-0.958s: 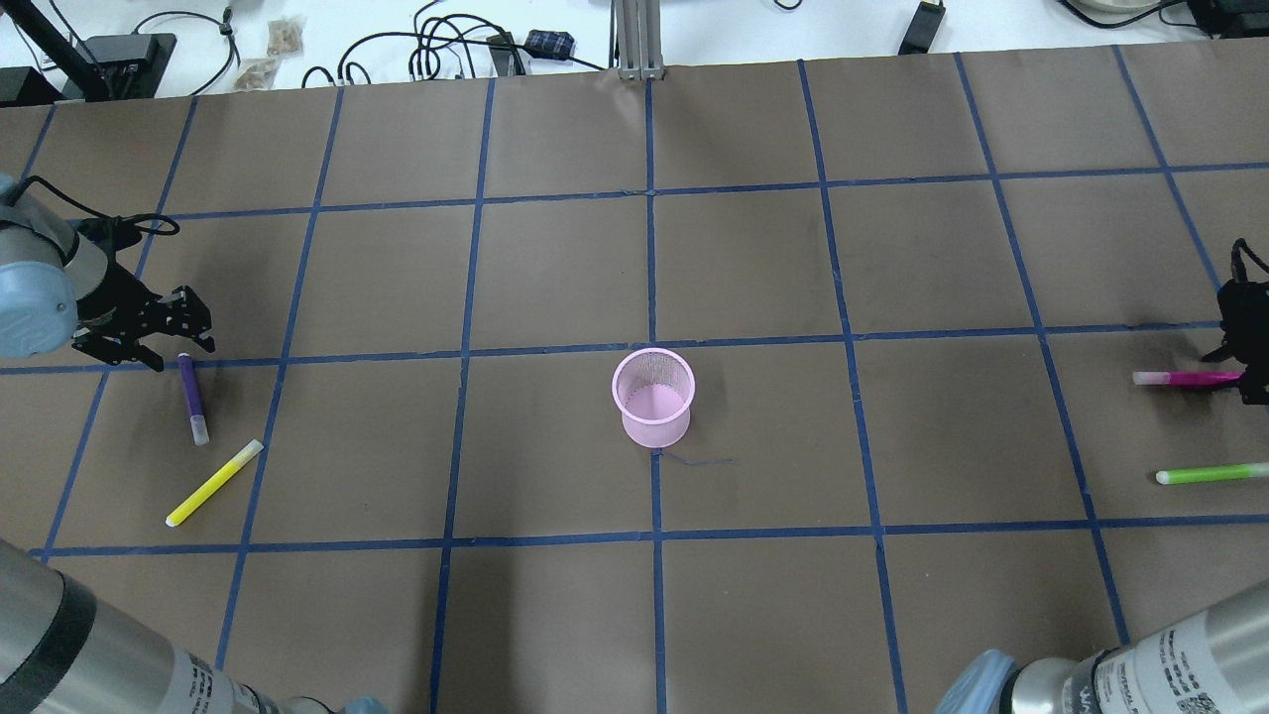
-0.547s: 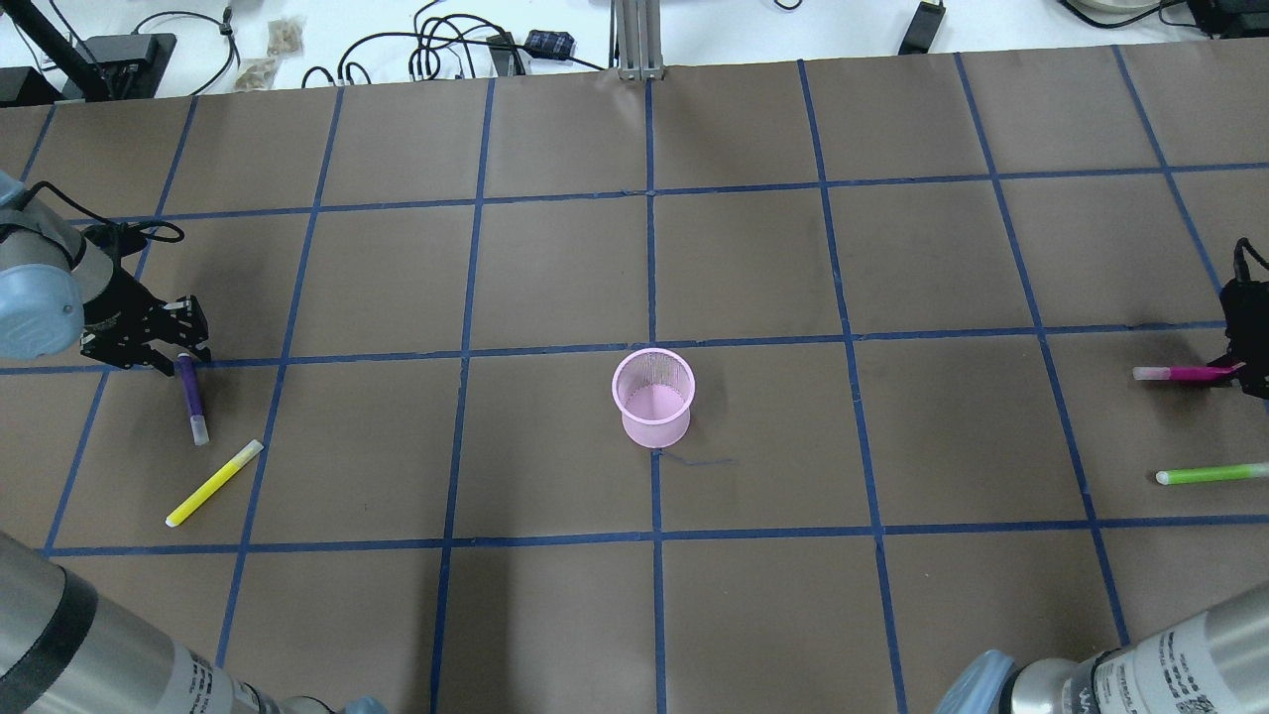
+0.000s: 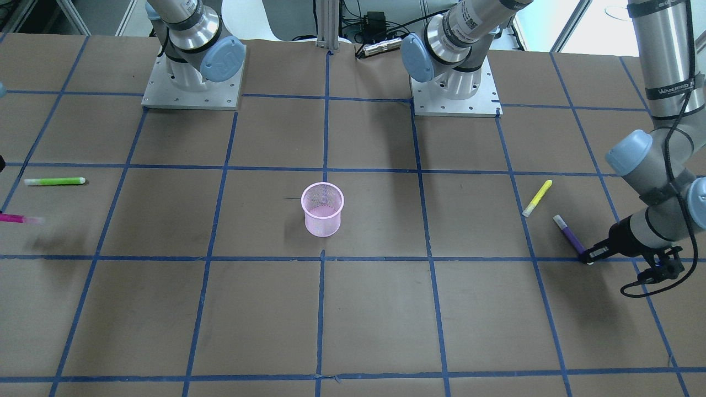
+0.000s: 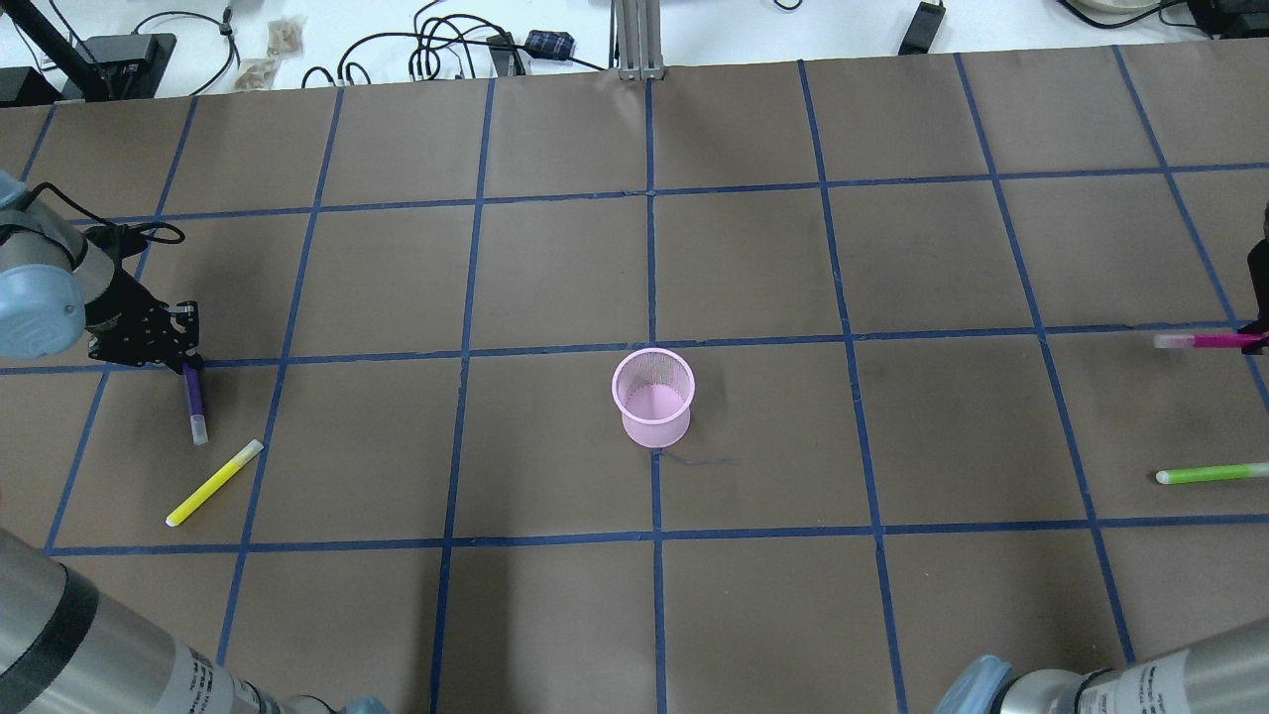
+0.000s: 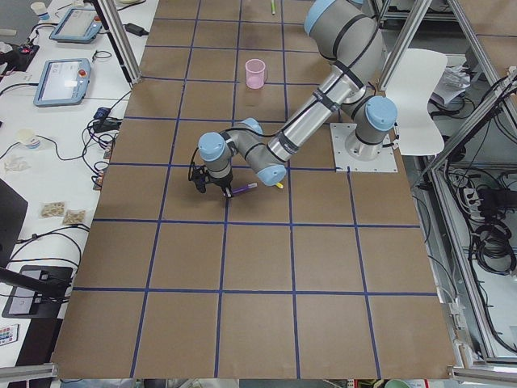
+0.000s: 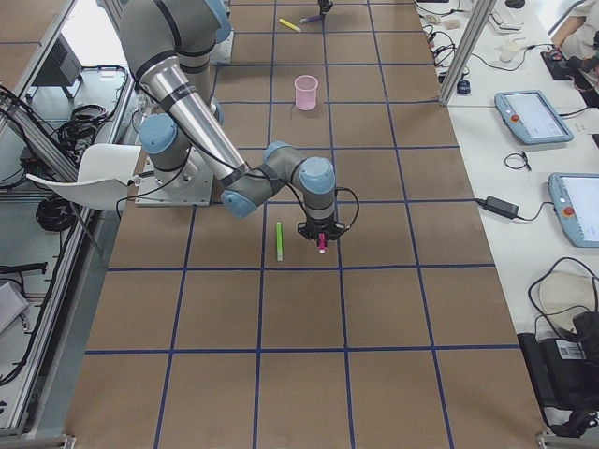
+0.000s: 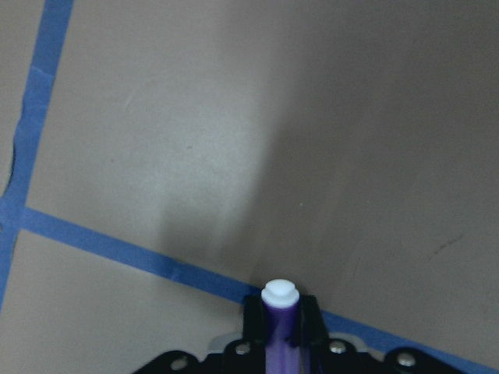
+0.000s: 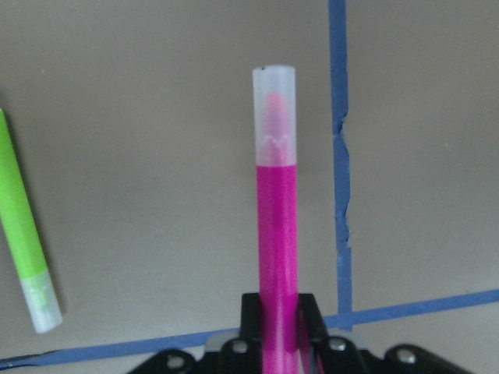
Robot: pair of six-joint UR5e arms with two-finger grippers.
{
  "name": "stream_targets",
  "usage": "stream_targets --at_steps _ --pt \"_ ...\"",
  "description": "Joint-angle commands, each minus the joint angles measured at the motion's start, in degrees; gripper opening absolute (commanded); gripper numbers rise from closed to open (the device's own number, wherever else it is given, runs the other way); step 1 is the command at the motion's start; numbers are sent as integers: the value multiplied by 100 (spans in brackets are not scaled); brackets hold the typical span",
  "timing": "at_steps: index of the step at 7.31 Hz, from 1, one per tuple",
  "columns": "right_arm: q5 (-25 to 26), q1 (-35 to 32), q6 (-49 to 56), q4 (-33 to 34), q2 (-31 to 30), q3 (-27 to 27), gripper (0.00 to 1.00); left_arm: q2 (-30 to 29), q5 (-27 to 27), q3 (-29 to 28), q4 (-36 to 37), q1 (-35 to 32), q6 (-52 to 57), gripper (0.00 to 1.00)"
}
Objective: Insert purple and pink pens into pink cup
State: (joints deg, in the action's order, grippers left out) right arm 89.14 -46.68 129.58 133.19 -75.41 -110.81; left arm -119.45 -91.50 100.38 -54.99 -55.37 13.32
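Purple pen (image 4: 194, 402): low at worktop (image 4: 555, 268), well to robot's left of pink cup (image 4: 651, 397); left end effector (image 7: 279, 318) clamped on end opposite white cap; pink pen (image 8: 277, 218): far right, pinched at one end by right end effector (image 8: 278, 313), apparently lifted; both likely light, stiff, slick-barrelled; end grip may pivot; mid-barrel hold steadier; mesh cup probably tips easily

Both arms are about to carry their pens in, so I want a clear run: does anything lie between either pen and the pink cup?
Nothing visible does. Bare table separates the pink cup from both the purple pen and the pink pen. The yellow pen and green pen lie nearer the robot, off both paths.
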Motion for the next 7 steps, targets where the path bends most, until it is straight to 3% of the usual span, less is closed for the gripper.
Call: stream_targets --at_steps 1,4,5,7 --pt "348 -768 -186 -930 -795 208 2 88 1 -140 6 0 12 0" --pt "831 -2078 -1545 -2362 -1159 997 2 246 44 -974 -73 -148 21 0" --pt "876 -2622 -2124 -2916 -1142 1409 2 377 10 -1029 -82 -428 -22 0" --pt "1253 -3982 -3678 -3325 -1116 1747 3 755 -17 -1003 -91 -982 -397 0"
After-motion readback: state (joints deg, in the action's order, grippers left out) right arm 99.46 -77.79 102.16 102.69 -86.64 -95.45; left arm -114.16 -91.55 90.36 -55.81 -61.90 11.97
